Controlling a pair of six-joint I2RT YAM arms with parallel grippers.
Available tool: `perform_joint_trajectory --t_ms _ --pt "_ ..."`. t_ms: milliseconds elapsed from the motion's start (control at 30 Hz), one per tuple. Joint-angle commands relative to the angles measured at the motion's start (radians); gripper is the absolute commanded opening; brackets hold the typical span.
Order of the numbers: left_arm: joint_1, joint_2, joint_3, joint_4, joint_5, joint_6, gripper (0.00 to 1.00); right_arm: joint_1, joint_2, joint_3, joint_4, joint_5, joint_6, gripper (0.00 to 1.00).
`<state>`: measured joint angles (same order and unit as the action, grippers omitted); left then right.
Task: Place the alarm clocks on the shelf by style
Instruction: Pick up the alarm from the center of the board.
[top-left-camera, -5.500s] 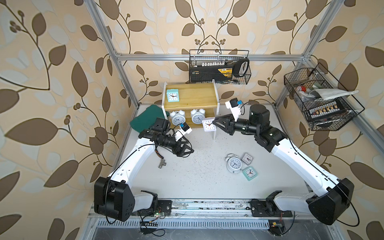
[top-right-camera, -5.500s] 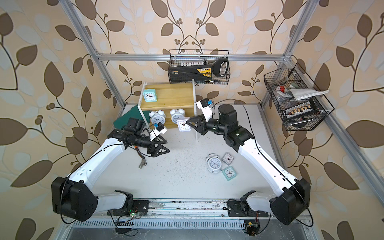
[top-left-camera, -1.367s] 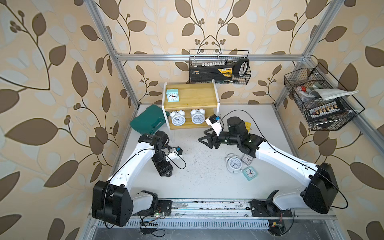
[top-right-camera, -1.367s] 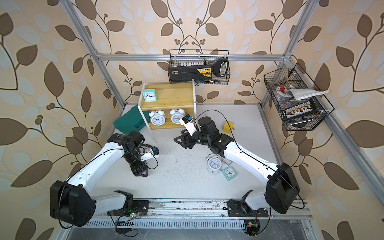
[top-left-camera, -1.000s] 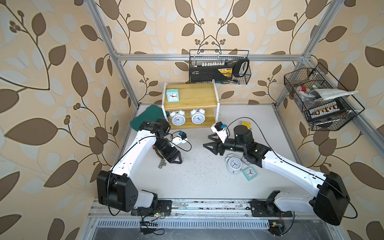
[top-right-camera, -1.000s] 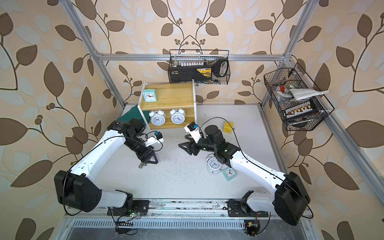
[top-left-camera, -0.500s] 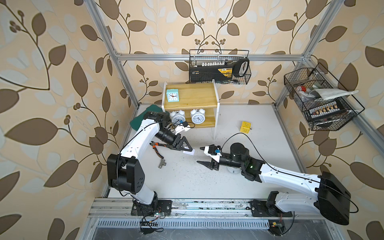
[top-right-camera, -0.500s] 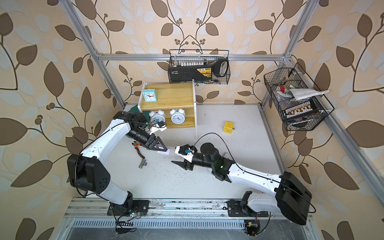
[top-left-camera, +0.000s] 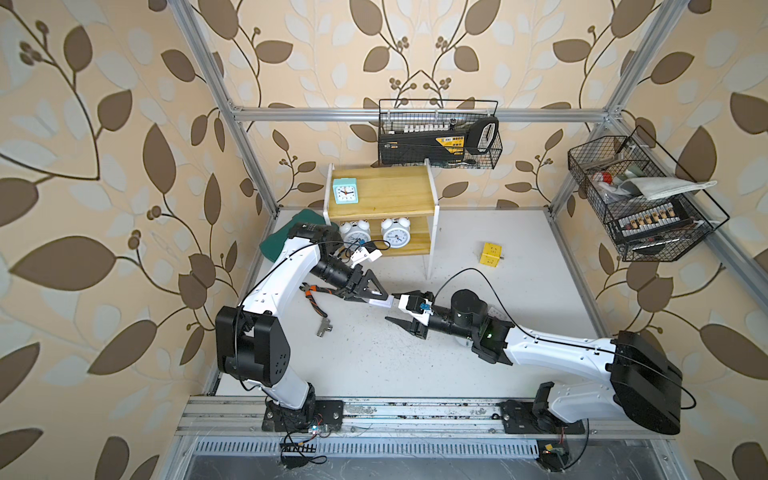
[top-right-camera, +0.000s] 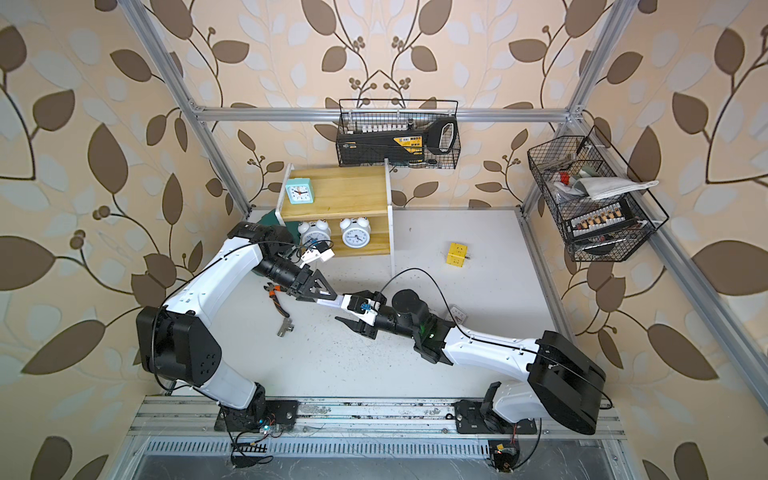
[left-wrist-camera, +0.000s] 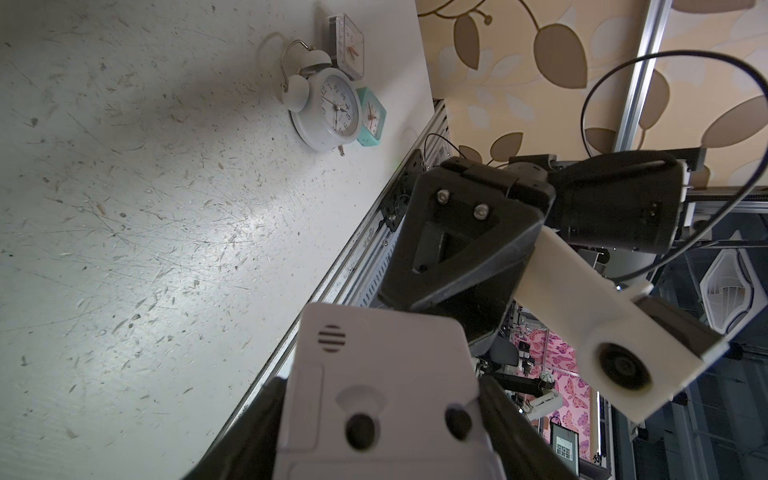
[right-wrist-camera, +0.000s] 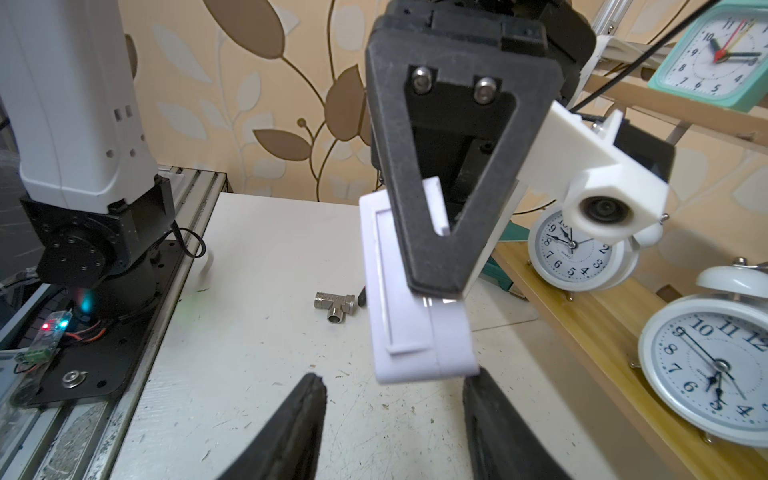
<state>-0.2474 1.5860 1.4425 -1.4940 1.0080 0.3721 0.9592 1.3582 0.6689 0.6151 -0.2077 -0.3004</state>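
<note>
Counter (top-left-camera: 519, 257): white, matt, scratched & speckled w/ dark flecks. It fills the centre of both top views. An alu rail runs along its lower edge and carries both arm bases. Walls: beige paper w/ brown leaf print, alu frame posts at the corners. Wire basket (top-left-camera: 436, 133) on the back wall, top centre; 2nd basket (top-left-camera: 640, 199) on the wall at right.

Shelf (top-left-camera: 386, 191) stands at the back of the counter, upper centre-left. Mint clock (top-left-camera: 345, 191) is upright at the left end of the top board. Bell clock (top-left-camera: 354, 235) & 2nd bell clock (top-left-camera: 395, 235) sit side by side on the lower board, faces front.

L gripper (top-left-camera: 382, 299), mid-frame above the counter, is clamped on the lilac clock (right-wrist-camera: 411, 332), which is tilted and off the surface. R gripper (right-wrist-camera: 392, 380) faces it from the right, jaws apart w/ the clock's free end between them: one finger right at its corner, a gap on the other side.

Left wrist view, upper centre: 3rd bell clock (left-wrist-camera: 328, 112) lies flat on the counter, 2nd mint clock (left-wrist-camera: 372, 120) just beside it, grey clock (left-wrist-camera: 347, 45) by its bells. In the top views the R arm mostly hides them.

Loose bits: yellow cube (top-left-camera: 490, 254) right of the shelf; pliers (top-left-camera: 311, 297) & metal tee (top-left-camera: 325, 329) left of centre; teal case (top-left-camera: 274, 245) left of the shelf, partly hidden behind the L arm.
</note>
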Motion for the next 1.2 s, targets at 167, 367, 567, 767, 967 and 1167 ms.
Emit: perform_joint_trajectory --t_ms 167,367,567,767,967,1167 --pt "0.008 -0.007 -0.007 -0.009 0.046 -0.002 0.59 0.005 0.049 0.059 0.082 0.022 0.033 0.53" --pt "0.008 -0.004 -0.013 -0.008 0.037 0.000 0.60 0.005 0.083 0.084 0.104 0.036 0.036 0.54" --pt "0.008 -0.011 -0.025 0.010 0.014 -0.009 0.60 0.006 0.113 0.112 0.106 0.067 0.038 0.55" --pt "0.008 -0.024 -0.028 0.013 0.011 -0.008 0.65 0.004 0.118 0.108 0.107 0.025 0.038 0.31" --pt "0.008 -0.041 -0.021 0.004 0.001 0.046 0.74 0.002 0.092 0.078 0.112 0.003 0.054 0.23" --pt "0.010 -0.080 0.030 0.005 -0.062 0.144 0.81 -0.059 0.039 0.021 0.154 -0.024 0.222 0.20"
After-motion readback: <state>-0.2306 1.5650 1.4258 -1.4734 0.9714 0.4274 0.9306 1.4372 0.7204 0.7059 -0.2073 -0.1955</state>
